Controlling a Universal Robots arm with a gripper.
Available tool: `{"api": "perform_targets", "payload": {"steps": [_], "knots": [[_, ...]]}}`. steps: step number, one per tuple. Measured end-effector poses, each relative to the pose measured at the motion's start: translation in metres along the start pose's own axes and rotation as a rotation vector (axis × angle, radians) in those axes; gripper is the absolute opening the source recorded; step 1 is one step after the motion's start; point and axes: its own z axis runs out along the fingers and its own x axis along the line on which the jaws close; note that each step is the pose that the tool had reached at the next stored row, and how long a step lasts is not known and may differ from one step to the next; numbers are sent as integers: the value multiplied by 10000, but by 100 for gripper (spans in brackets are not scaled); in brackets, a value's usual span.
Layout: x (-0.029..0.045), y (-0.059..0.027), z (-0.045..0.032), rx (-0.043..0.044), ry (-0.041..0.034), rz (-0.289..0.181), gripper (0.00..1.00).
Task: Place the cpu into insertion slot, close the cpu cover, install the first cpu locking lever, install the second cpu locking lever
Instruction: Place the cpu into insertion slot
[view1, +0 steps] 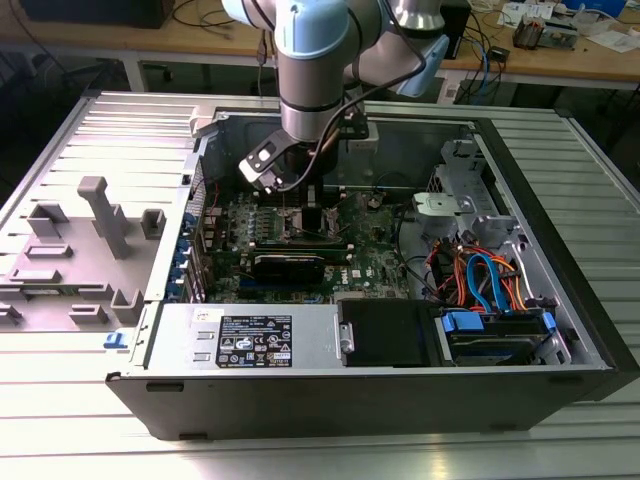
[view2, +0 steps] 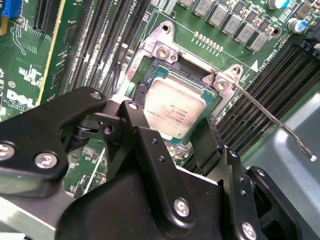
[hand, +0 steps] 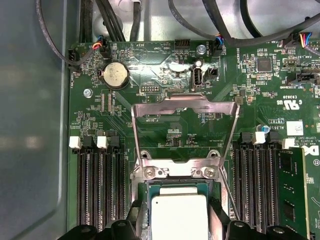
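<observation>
Hand: the gripper (view2: 171, 116) is coming in from the lower half of the second wrist view. It is clasping the chip (view2: 175, 105) by two opposite edges, probably to keep it flat and square.
Chip: it is lying level inside the socket (view2: 164, 49) at the centre of the frame and seems to be seating.
Cover: the cover plate (hand: 185, 103) is lying swung open in the middle of the first wrist view, leaving the socket free from above.
Lever: a thin lever (view2: 270, 120) is slanting toward the right edge of the second wrist view, unlatched, so nothing is pinning the cover.
Around: memory slots (hand: 97, 185) are flanking the socket. A coin battery (hand: 114, 75) is sitting at the upper left, and black cables (hand: 105, 15) are crossing the top.
In the way: the slots and the raised lever are crowding the gripper's sides.
</observation>
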Motion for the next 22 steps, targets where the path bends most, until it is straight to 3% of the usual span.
{"api": "perform_targets", "payload": {"steps": [5, 22], "knots": [[-49, 4, 1, 2, -1, 1, 62], [-50, 13, 2, 4, -20, 414, 62]]}}
